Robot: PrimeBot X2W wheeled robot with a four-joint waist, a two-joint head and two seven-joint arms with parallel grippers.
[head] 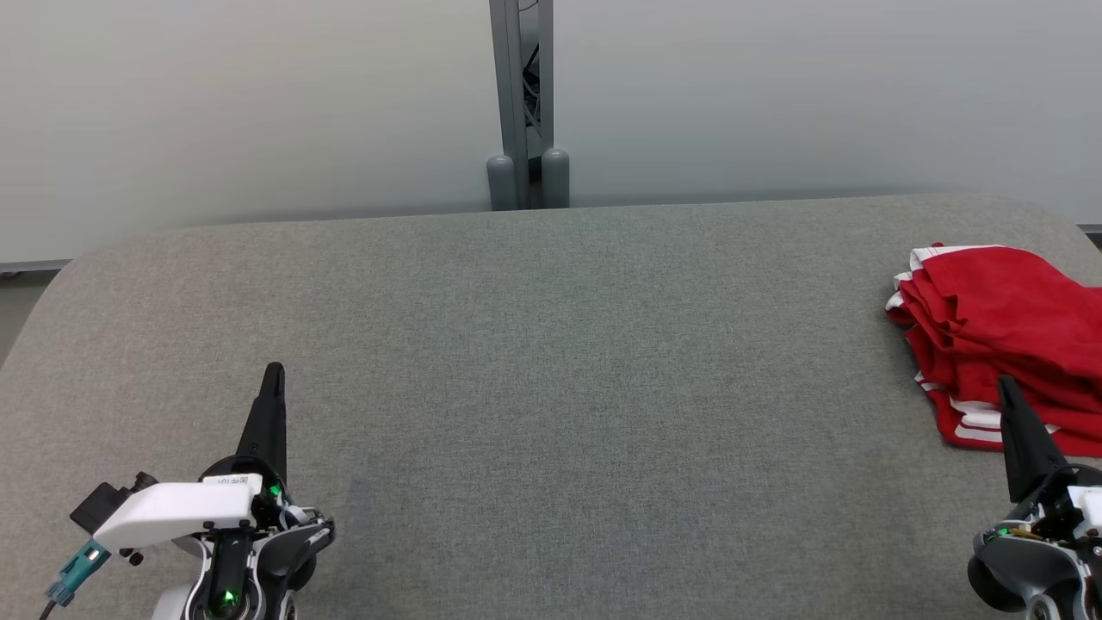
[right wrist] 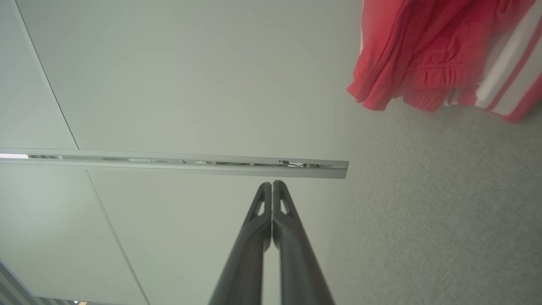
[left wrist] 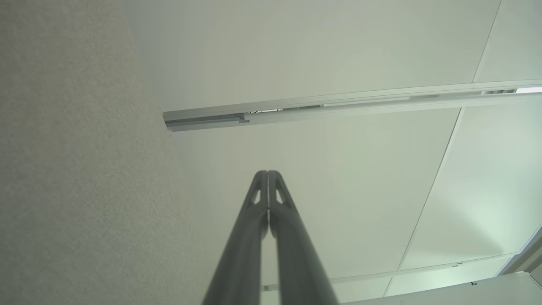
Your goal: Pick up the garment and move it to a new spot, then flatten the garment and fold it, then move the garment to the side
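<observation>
A red garment [head: 1007, 336] with white stripes is lying in folded layers at the 3 o'clock edge of the grey desk [head: 551, 362] in the head view. The left gripper [head: 274, 372] is hovering at 7 o'clock and the right gripper [head: 1005, 386] at 4 o'clock near the garment. Both are pointing toward 12, fingers pressed together and holding nothing. A small white label [head: 232, 482] on the left wrist is carrying writing too small to read. The right wrist view is showing the garment's gathered hem and stripes at 1 o'clock. The left wrist view is showing desk surface and pale wall panels [left wrist: 338, 51].
</observation>
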